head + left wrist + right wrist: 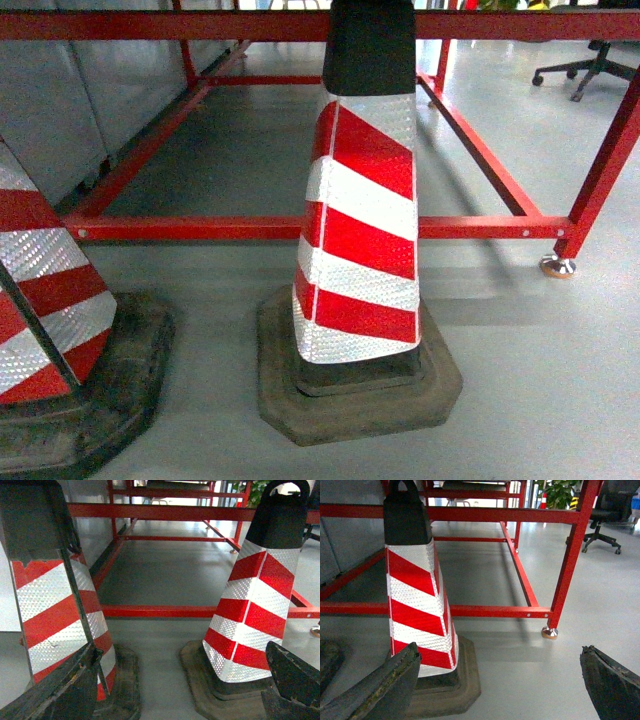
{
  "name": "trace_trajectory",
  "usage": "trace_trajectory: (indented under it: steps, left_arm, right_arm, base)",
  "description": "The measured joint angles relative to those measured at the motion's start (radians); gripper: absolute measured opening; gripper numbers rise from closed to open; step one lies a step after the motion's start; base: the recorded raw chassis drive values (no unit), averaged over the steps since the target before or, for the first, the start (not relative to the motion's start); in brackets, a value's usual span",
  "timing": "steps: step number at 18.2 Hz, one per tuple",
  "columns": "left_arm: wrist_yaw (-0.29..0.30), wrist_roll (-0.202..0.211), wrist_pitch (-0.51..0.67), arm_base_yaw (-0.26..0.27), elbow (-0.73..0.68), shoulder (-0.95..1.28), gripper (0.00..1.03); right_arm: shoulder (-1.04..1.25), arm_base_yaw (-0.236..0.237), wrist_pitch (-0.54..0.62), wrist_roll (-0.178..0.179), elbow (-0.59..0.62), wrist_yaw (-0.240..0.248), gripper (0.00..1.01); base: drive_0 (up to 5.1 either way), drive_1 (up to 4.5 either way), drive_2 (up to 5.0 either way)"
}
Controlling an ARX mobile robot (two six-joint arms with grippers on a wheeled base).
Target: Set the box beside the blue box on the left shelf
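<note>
- Both grippers look spread open and empty to me, but only their wrist cameras show them; from the head camera I see no gripper at all, just one red-and-white cone [360,230] dead ahead on the grey floor [540,380] and a second cone [50,300] cut by the left edge of the view. Behind them runs the low red frame [300,227], its rear crossbar passing behind the near cone. Neither the box nor the left shelf is in sight, so I have nothing to aim at yet.
- On the left wrist camera, the left gripper [180,687] has its dark fingers [60,690] well apart at the bottom corners, with nothing between them. A cone stands either side of the view, one on the left [55,610] and one on the right [255,605], with a corridor of floor between leading to the frame's bar.
- On the right wrist camera, the right gripper [495,685] is likewise wide and empty. The cone [417,595] sits just beside its left finger [385,685]; the frame's post and foot [549,632] stand ahead to the right, an office chair [605,515] far back.
- My worry: driving or swinging an arm forward from here would likely clip a cone or the low bar, since both sit close and low. With the box and shelf unseen, any move I make is blind; I'd turn to find them first.
</note>
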State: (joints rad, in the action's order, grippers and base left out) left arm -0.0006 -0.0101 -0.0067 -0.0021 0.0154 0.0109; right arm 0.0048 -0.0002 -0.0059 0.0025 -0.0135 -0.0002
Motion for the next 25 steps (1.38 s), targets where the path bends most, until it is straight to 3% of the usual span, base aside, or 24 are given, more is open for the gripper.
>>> trace_trajectory:
  steps: [25]
  left_arm:
    - [0.000, 0.000, 0.000, 0.000, 0.000, 0.000, 0.98]
  right_arm:
    - [0.000, 0.000, 0.000, 0.000, 0.000, 0.000, 0.98]
  base:
    - [0.0, 0.00, 0.0]
